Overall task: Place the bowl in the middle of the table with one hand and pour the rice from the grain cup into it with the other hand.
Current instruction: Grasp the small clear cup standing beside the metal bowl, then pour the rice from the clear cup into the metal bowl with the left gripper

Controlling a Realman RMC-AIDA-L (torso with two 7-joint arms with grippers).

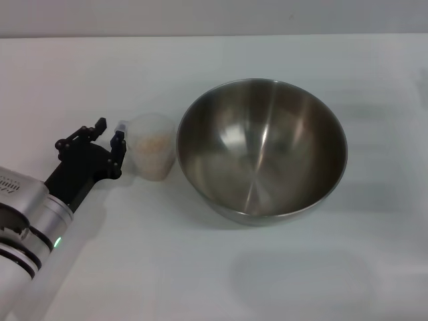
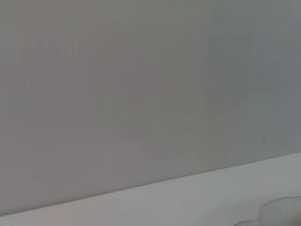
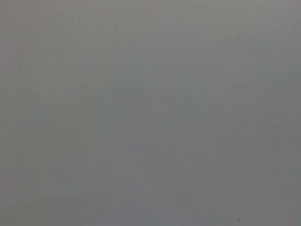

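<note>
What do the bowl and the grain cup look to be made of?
The bowl looks like stainless steel: a shiny grey inside with bright streaks and soft reflections. The grain cup seems to be clear or frosted plastic, since the pale rice shows through its wall. The left gripper, fingers apart, sits at the cup's side.

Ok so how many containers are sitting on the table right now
2. The steel bowl sits near the middle of the table; the clear grain cup of rice stands just left of it, by the left gripper.
</note>
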